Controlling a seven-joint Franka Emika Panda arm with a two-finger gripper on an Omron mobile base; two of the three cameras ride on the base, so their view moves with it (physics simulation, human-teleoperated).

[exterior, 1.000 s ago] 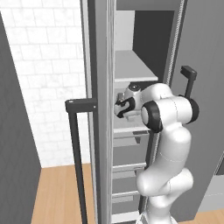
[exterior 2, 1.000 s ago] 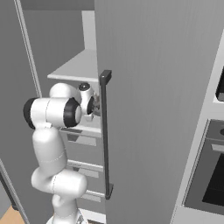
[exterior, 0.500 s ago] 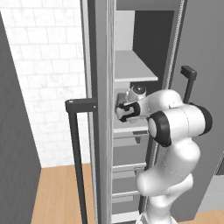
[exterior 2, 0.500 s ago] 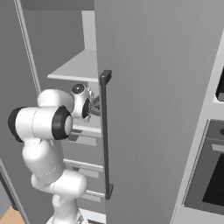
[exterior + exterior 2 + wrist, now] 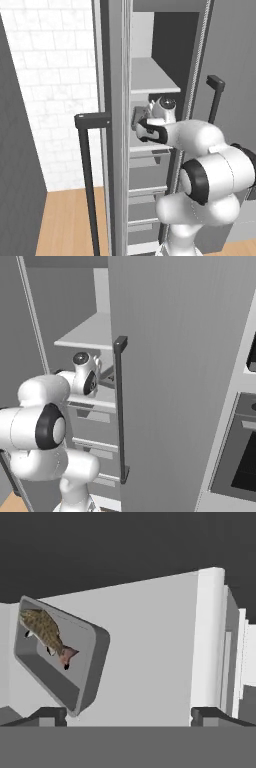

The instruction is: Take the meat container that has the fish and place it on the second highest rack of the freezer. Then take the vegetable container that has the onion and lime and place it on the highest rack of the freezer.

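At left the meat container (image 5: 60, 657) with the fish (image 5: 46, 632) lies on the freezer (image 5: 117, 75) rack. Our hand (image 5: 127, 714) has its fingers spread, holding nothing; we should back straight out, clear of the rim.

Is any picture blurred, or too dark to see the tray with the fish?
Hand view: sharp, evenly lit; the meat container and fish are clear against the pale interior, the frame rolled. Left base view: sharp, the freezer interior shaded. Right base view: no glare.
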